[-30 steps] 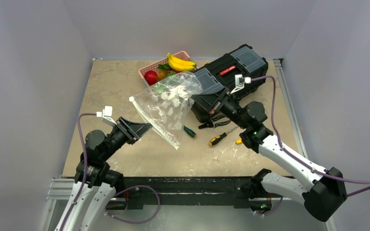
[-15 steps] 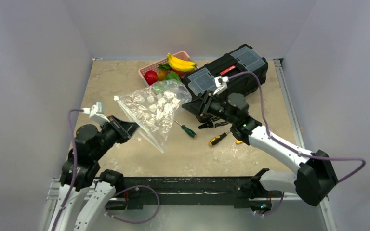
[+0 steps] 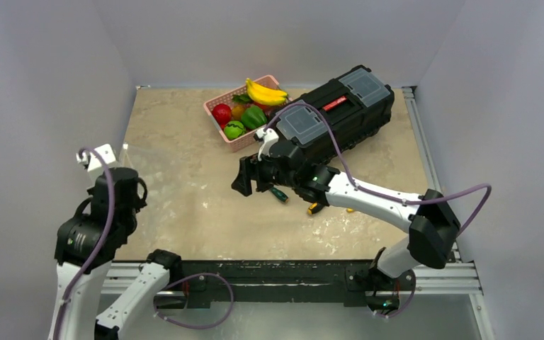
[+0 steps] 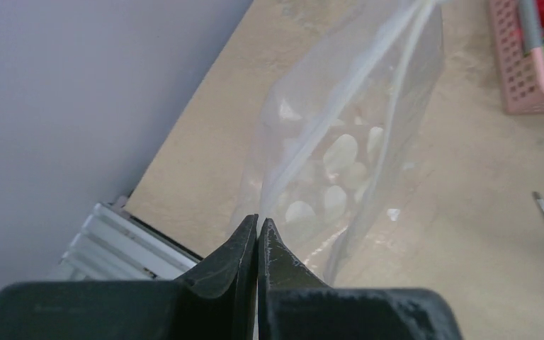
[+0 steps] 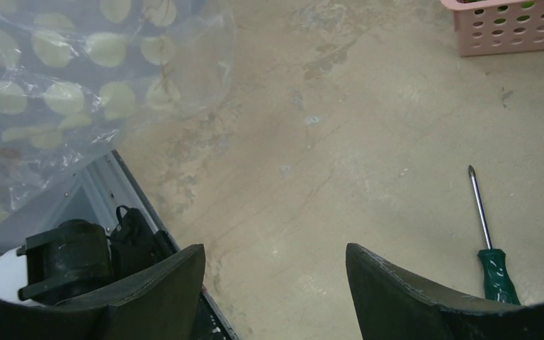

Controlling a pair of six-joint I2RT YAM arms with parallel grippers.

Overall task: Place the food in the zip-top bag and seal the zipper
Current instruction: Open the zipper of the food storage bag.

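We see the left gripper (image 4: 257, 225) closed, its two fingers pinching the edge of the zip-top bag (image 4: 340, 149). In the left wrist view the bag stretches from the tips toward 1 o'clock, and the zipper (image 4: 346, 105) runs along it as a thin pale strip. We cannot tell if this strip is sealed. The right gripper (image 5: 275, 258) has its fingers wide apart and holds nothing. In its own view the bag is at 10 o'clock and a green-handled screwdriver (image 5: 496, 275) lies at 4 o'clock on the table (image 5: 326, 142). In the top view the food (image 3: 253, 113) sits in the pink basket (image 3: 244, 142), at 12 o'clock from the right gripper, beside a black toolbox (image 3: 340, 106).
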